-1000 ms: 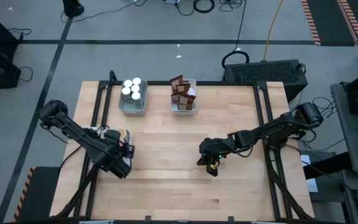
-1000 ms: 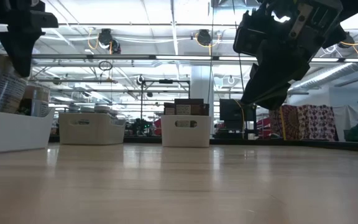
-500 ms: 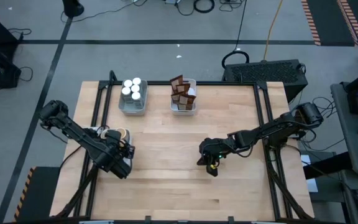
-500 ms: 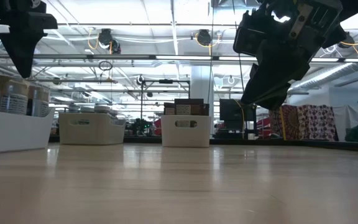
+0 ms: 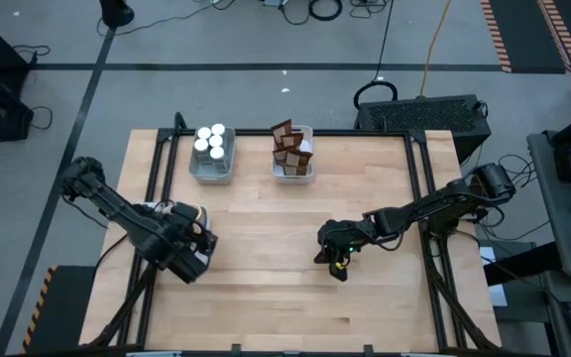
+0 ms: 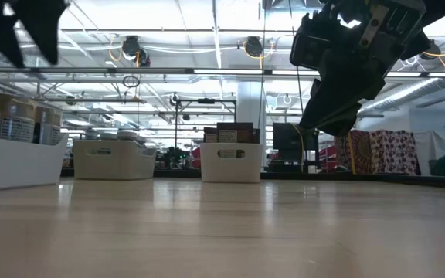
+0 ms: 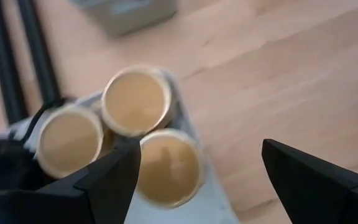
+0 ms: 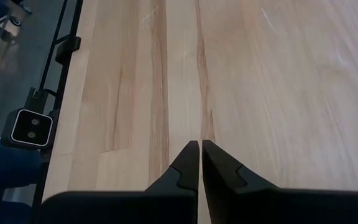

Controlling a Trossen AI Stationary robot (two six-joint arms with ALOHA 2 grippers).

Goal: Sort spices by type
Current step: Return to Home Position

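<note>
Three tan-topped jars [image 7: 135, 102], where?
B: White bin [image 6: 14, 166], left edge of counter [image 5: 365, 198], below left fingers [image 7: 309, 180], spread wide, empty.
A: Right fingers [image 8: 191, 165]?
B: Pressed together above mid-counter. White-topped jars [image 5: 210, 142], brown packets [image 5: 289, 147]: separate far bins [image 5: 211, 175].

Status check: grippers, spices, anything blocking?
Left gripper open, empty, over gold-topped jars in the left-edge bin. Right gripper shut, empty, over bare table. White-topped jars and brown packets binned separately. Nothing blocking.

Grey floor [image 5: 216, 40], bright ceiling lts [image 6: 215, 31].
</note>
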